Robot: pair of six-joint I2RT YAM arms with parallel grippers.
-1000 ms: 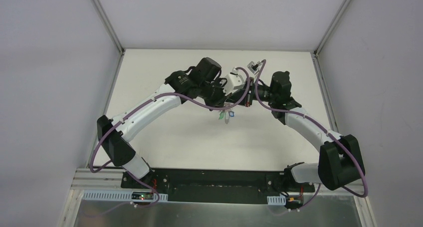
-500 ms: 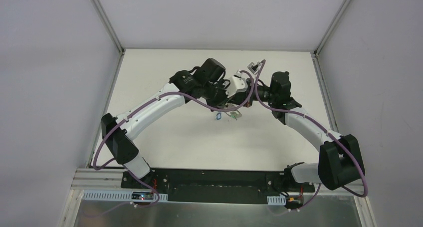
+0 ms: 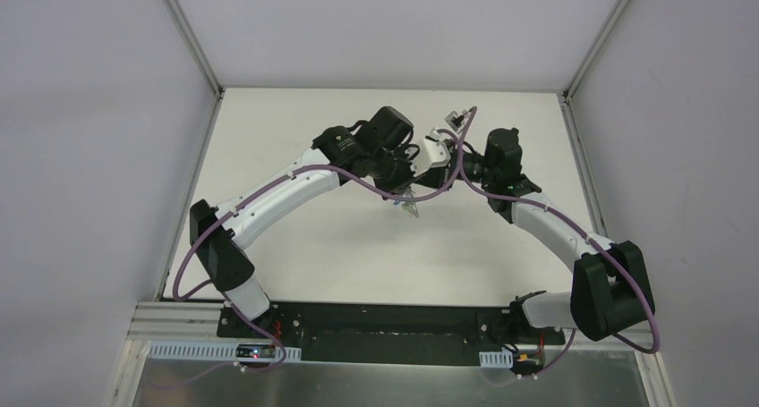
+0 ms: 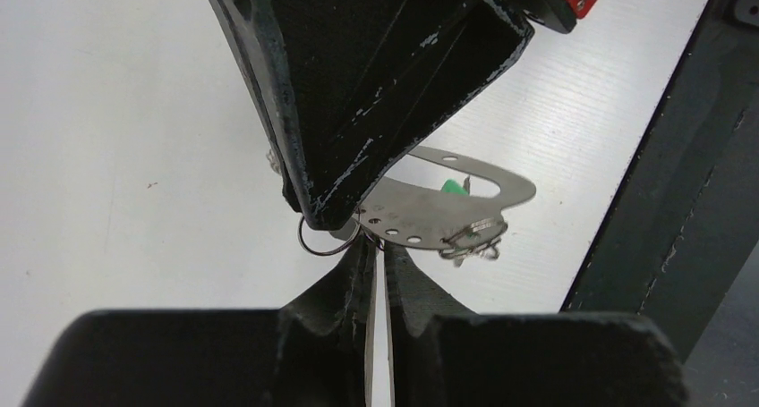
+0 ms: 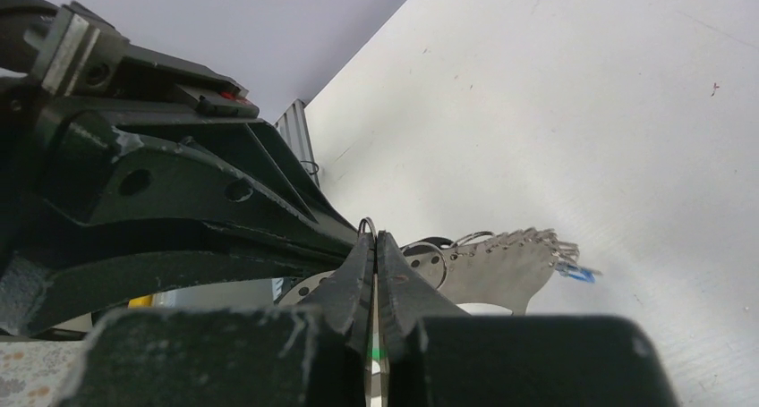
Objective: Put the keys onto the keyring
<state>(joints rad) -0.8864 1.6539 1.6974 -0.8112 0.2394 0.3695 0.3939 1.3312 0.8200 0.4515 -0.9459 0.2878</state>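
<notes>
Silver keyring (image 4: 324,252); two keys (image 4: 454,187), green and blue

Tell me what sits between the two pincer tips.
Only a small wire ring: the left pincer and right pincer meet on it, shown in the left wrist view.

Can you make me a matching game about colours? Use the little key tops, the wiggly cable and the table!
Things:
1. key head in the left wrist view
2. key head in the right wrist view
3. arm cable
4. table

Colours:
a. purple
b. white
c. green
d. blue

Pairs: 1-c, 2-d, 3-a, 4-b
</notes>
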